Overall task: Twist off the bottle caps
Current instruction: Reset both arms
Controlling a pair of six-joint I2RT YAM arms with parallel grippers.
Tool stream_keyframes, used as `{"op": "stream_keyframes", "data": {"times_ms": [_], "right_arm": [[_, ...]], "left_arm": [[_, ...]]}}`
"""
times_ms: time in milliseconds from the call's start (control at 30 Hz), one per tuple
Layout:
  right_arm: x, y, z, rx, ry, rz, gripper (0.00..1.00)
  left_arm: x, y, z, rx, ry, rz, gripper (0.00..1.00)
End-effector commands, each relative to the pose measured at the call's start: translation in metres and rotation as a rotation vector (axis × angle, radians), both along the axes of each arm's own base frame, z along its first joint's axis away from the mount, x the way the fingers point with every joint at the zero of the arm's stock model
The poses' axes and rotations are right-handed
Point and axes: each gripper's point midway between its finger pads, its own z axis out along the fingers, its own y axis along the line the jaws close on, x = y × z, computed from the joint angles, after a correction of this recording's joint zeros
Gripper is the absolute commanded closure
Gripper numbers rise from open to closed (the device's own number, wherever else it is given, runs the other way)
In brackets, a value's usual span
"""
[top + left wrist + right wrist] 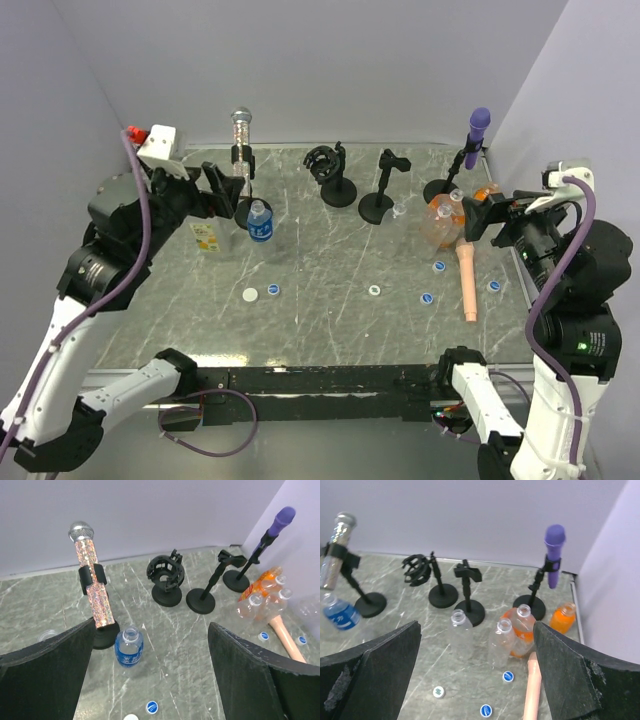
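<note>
left claw and right claw both released, empty | bottles thin, light, crushable: I hold body softly | far orange bottle maybe capped

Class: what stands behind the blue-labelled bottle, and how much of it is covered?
The glitter microphone, clipped upright in a black stand. The blue-labelled bottle covers an edge of the stand's round base; a left finger hides the base's other side.

Grey-green marbled table within plain pale lilac walls, evenly lit.
</note>
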Motion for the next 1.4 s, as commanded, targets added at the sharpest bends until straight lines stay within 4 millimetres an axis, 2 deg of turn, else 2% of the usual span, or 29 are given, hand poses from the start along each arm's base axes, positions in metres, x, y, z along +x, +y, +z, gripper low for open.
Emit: {"op": "stream_keyframes", "data": {"times_ms": [0, 367, 667, 1000, 1367], "right_arm": [[0.003, -0.02, -0.002, 0.068, -0.016, -0.132, 0.01], [-0.001, -0.02, -0.009, 0.085, -0.045, -0.139, 0.01], [-0.002, -0.018, -0.018, 0.085, -0.041, -0.13, 0.01], [0.005, -0.02, -0.02, 0.094, -0.019, -0.136, 0.01], [0.011, -0.021, -0.039, 0.103, 0.022, -0.135, 0.01]], "left_arm": [[-0.024, 0.011, 0.033, -0.061, -0.074, -0.01, 0.03], [-0.05, 0.026, 0.029, -0.074, -0.082, 0.001, 0.03], [-0.047, 0.023, 0.012, -0.078, -0.055, -0.004, 0.04], [-0.051, 0.027, 0.009, -0.063, -0.059, 0.003, 0.03], [-0.047, 0.025, -0.008, -0.039, -0.039, 0.002, 0.03]]}}
